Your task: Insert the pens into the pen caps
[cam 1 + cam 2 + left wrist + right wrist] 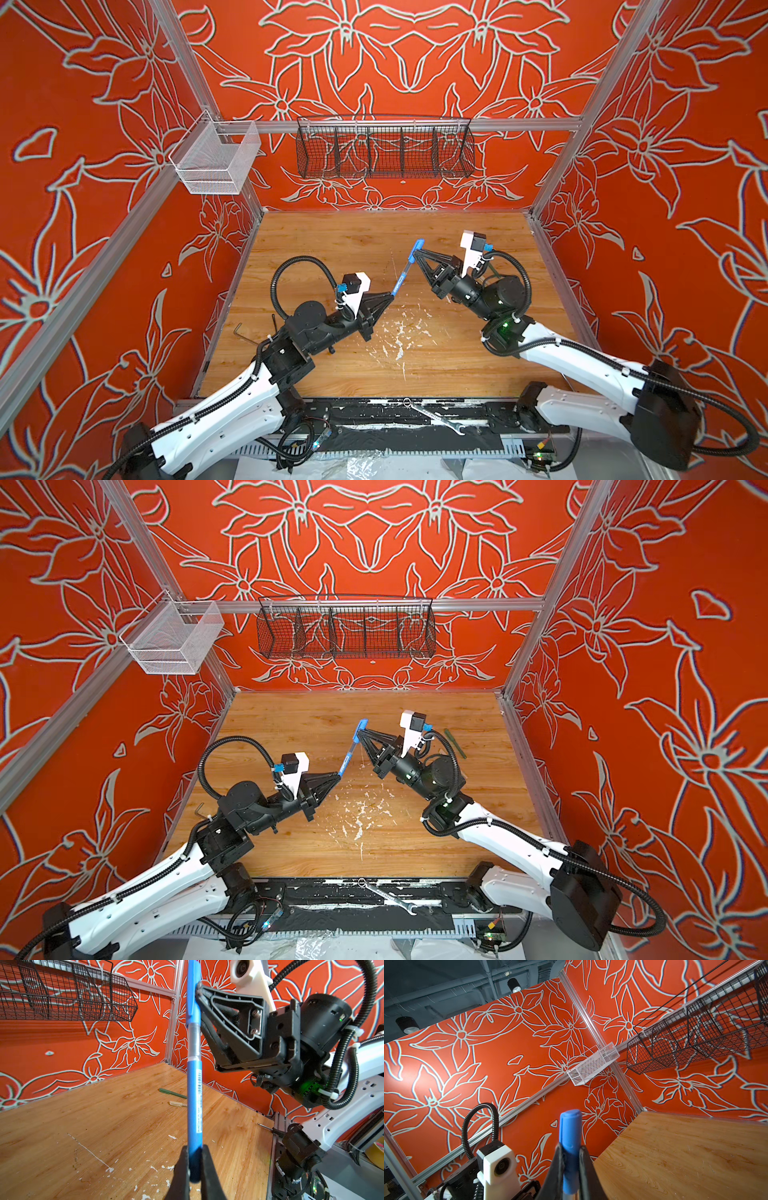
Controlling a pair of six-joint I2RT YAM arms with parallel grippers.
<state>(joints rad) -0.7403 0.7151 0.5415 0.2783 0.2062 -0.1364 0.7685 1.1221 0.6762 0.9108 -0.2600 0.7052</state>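
Above the table (332, 249), in both top views, we see the left gripper (390, 296) clamped on the rear end of the blue pen (401, 282) and the right gripper (417, 254) clamped on the blue cap (417, 244). The left wrist view shows the pen's tip inside the cap, with the green pen (172, 1093) and the beige pen (177, 1103) lying on the table beyond. The right wrist view shows both fingers (584, 1167) pinching the cap.

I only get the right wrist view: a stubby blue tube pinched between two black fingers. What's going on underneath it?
Observer: The front of a blue pen sits inside that blue cap; a grey stretch shows outside it.
Operator: What holds the pen?
Observer: The left pincer, shut on its rear end.
Operator: Any other pens?
Observer: A green pen and a beige pen lie on the table.
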